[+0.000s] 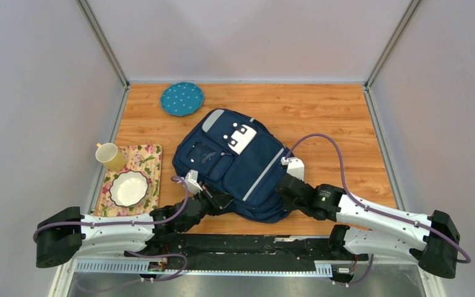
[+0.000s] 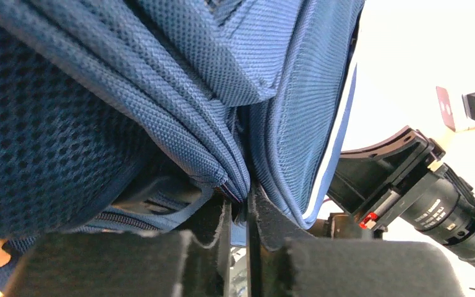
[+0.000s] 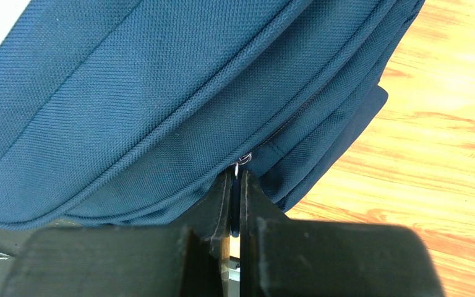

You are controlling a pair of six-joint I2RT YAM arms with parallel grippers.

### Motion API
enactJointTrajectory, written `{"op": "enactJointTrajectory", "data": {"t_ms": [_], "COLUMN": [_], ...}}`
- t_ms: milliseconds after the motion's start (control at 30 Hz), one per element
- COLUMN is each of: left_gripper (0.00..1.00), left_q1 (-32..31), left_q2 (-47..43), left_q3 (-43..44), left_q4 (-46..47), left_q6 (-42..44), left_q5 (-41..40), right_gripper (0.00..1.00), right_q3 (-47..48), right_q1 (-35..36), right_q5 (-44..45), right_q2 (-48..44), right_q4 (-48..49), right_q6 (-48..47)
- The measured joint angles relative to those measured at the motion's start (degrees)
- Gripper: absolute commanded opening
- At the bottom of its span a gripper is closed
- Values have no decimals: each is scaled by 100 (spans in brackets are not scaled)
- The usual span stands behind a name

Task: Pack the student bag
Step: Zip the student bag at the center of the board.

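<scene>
The navy blue student bag (image 1: 235, 162) lies flat in the middle of the wooden table, front pockets up, with a light-grey stripe and a white patch. My left gripper (image 1: 213, 199) is at the bag's near left edge, shut on a fold of the bag's fabric (image 2: 235, 179). My right gripper (image 1: 282, 185) is at the bag's near right edge, shut on the dark zipper pull (image 3: 236, 204) hanging from a small metal ring (image 3: 237, 168). The zipper line looks closed in the right wrist view. The inside of the bag is hidden.
A teal dotted plate (image 1: 182, 98) lies at the back left. A floral tray (image 1: 152, 159) at the left holds a white bowl (image 1: 128, 188) and a yellow mug (image 1: 109, 155). Grey walls close in the table on three sides.
</scene>
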Motion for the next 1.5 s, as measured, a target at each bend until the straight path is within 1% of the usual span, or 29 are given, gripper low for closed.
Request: {"op": "enactJointTrajectory", "data": {"t_ms": [133, 267, 467, 567, 633, 700, 800, 867, 900, 933, 1000, 1033, 1067, 1100, 1133, 1333, 1400, 1500], "left_gripper": [0, 0, 0, 0, 0, 0, 0, 2, 9, 23, 40, 57, 65, 70, 72, 73, 73, 74], "left_q1": [140, 789, 2227, 3126, 3707, 4074, 4450, 4658, 4736, 4791, 4857, 4872, 4872, 4883, 4892, 4913, 4911, 4774], "left_q2": [-138, -361, -1067, -1246, -1145, -942, -514, -214, -101, -57, -44, -72, -149, -267, -448, -1784, -1971, -1937], "left_q3": [205, 214, 199, 282, 446, 621, 984, 1362, 1569, 1711, 1969, 2055, 2133, 2166, 2179, 2426, 2627, 3036], "left_q4": [-376, -686, -1331, -1755, -2035, -2210, -2586, -3060, -3357, -3580, -4033, -4194, -4404, -4535, -4649, -5139, -5174, -5165], "left_q6": [232, 531, 1318, 1862, 2258, 2603, 3213, 3698, 3917, 4068, 4310, 4406, 4496, 4590, 4627, 4717, 4767, 4927], "left_q5": [155, 962, 2769, 3910, 4719, 5333, 6192, 6544, 6638, 6653, 6579, 6533, 6417, 6299, 6127, 5115, 4972, 4848], "right_gripper": [0, 0, 0, 0, 0, 0, 0, 0, 0, 0, 0, 0, 0, 0, 0, 0, 0, 0], "right_q3": [-11, -11, -11, -11, -11, -11, -11, -11, -13, -22, -79, -122, -168, -203, -234, -273, -273, -273], "right_q1": [0, 0, -140, -317, -431, -533, -645, -688, -695, -704, -715, -715, -719, -739, -763, -798, -798, -798], "right_q5": [4, 111, 284, 313, 315, 313, 295, 280, 269, 251, 170, 133, 129, 131, 133, 149, 149, 146], "right_q2": [-4, -76, -494, -780, -901, -931, -911, -911, -914, -920, -953, -981, -1008, -1027, -1051, -1086, -1086, -1086], "right_q4": [0, -31, -44, -31, -31, -28, -9, 11, 24, 44, 111, 149, 177, 186, 186, 188, 190, 195], "right_q6": [2, 70, 411, 509, 507, 455, 339, 269, 229, 197, 138, 114, 81, 59, 44, -15, -48, -87]}}
